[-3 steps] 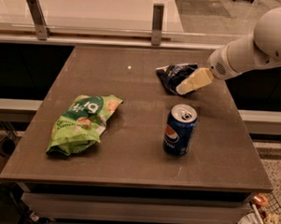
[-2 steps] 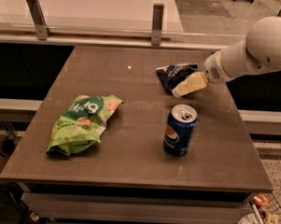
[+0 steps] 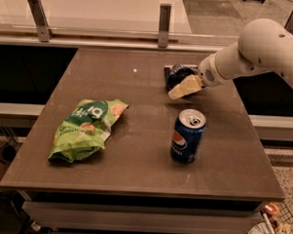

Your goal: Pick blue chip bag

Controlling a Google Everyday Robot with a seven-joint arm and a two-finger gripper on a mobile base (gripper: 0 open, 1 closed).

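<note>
The blue chip bag (image 3: 178, 74) is a small, crumpled dark navy bag at the back right of the brown table (image 3: 134, 177). My gripper (image 3: 185, 86) comes in from the right on a white arm (image 3: 256, 50) and is starting to close around the bag, still wide open. One cream finger (image 3: 186, 87) lies across the bag's front, and the other finger is hidden behind the bag. The bag looks bunched up between the fingers and sits at or just above the tabletop.
A blue Pepsi can (image 3: 187, 136) stands upright just in front of the gripper. A larger light-green chip bag (image 3: 85, 128) lies at the table's left. A railing with metal posts (image 3: 164, 19) runs behind the table. The table's right edge is near the arm.
The gripper and arm have shifted a little left over the blue bag. The bag now looks more bunched between the fingers. The can and the green bag have not moved.
</note>
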